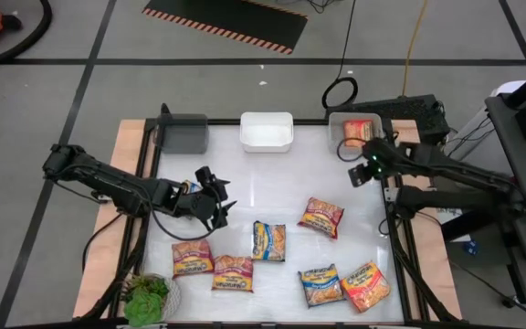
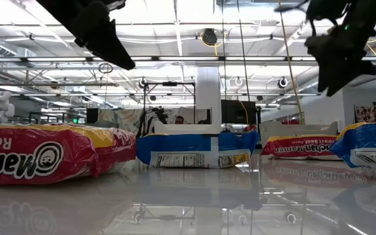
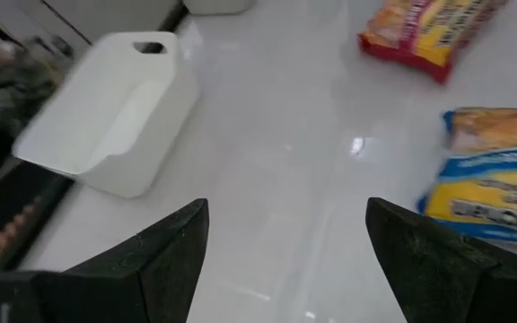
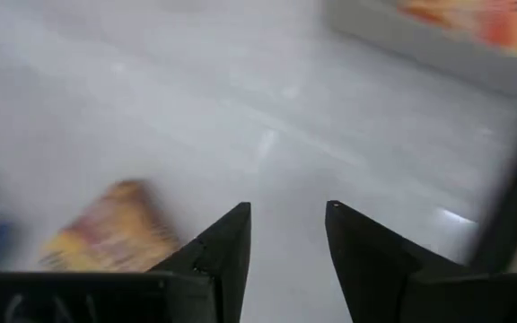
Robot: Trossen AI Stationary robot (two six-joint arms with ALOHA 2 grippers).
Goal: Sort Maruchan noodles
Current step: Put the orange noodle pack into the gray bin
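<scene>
High view: left gripper [image 1: 219, 203] above the counter's [image 1: 272, 183] left half, jaws wide, empty. Right gripper [image 1: 363, 170] by the right edge, beside the far-right bin [image 1: 334, 128] holding one noodle packet [image 1: 358, 131]. Six noodle packets [image 1: 322, 217] lie toward the near edge.
Right wrist view: jaws narrowly parted, empty.

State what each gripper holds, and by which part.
Nothing is held: the left gripper and the right gripper both stand open and empty above the table.

Two black jointed arms: left gripper [image 1: 215, 203] and right gripper [image 1: 362, 171] have wedge-shaped fingers [image 3: 164, 260]; black cables trail along each arm.
</scene>
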